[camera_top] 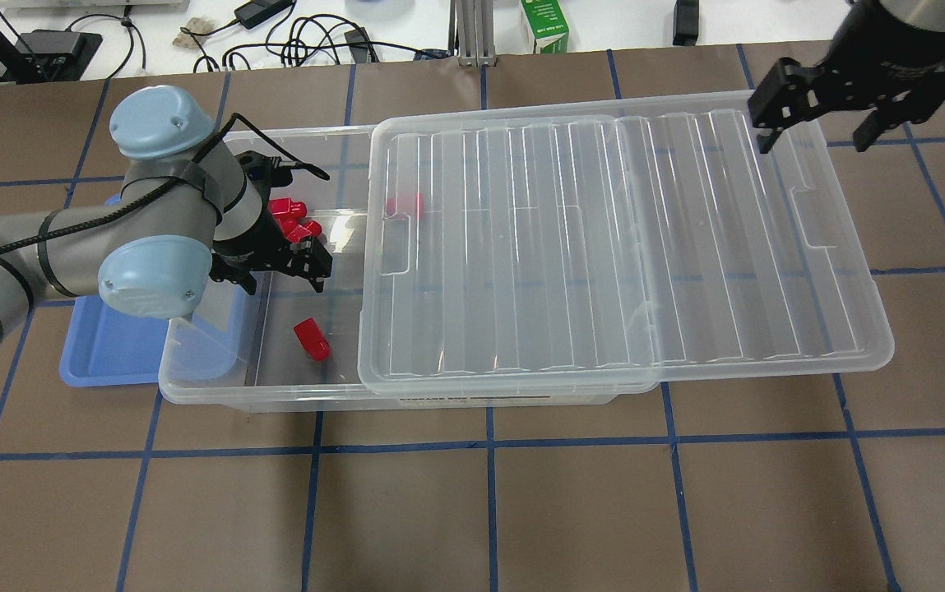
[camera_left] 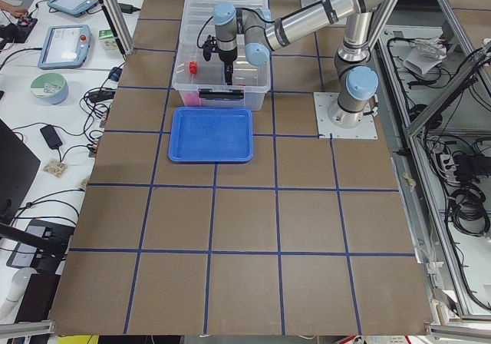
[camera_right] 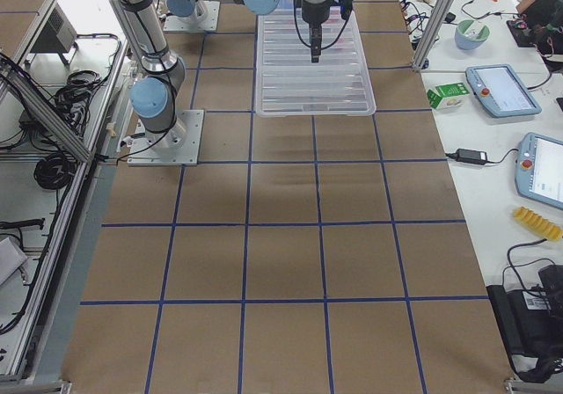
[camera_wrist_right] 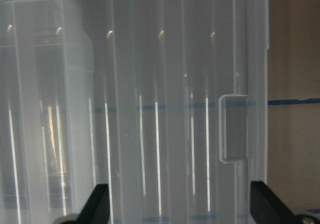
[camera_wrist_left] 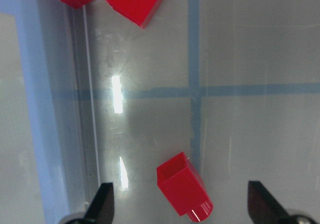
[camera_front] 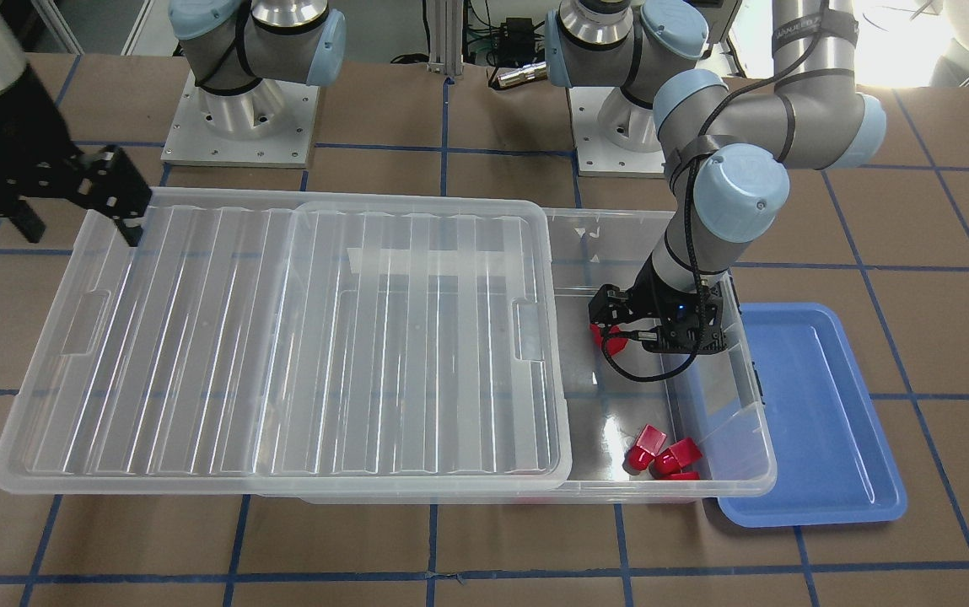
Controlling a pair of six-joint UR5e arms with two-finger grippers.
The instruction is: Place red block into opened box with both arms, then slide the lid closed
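Left gripper [camera_top: 283,275]: you have it inside the box's open end, fingers spread wide, gripping nothing.
Red block [camera_wrist_left: 184,190]: it lies on its side on the box floor, between the spread fingertips and clear of both. Its long axis is slanted, with the stub toward the lower right of the wrist view. I judge your placing step done.
Box [camera_top: 275,397]: it is uncovered only at the robot's left end. Other red pieces [camera_top: 291,218] sit by the wall away from the robot.
Lid [camera_top: 604,247]: it covers most of the box and overhangs the right end, its long axis along the box.
Right gripper [camera_top: 813,136]: its fingers are spread over the lid's outer end, with a handle recess [camera_wrist_right: 234,129] close by. This is your nearer arm for the push.
Key relation: the lid must travel toward the robot's left, straight into the gap where the left gripper hangs. You should probably lift that arm out first.
Hard to tell: you cannot see whether the right fingertips touch the lid. One red piece [camera_top: 404,205] shows only blurred under the lid. The blue tray [camera_top: 110,353] is partly hidden by the left arm.
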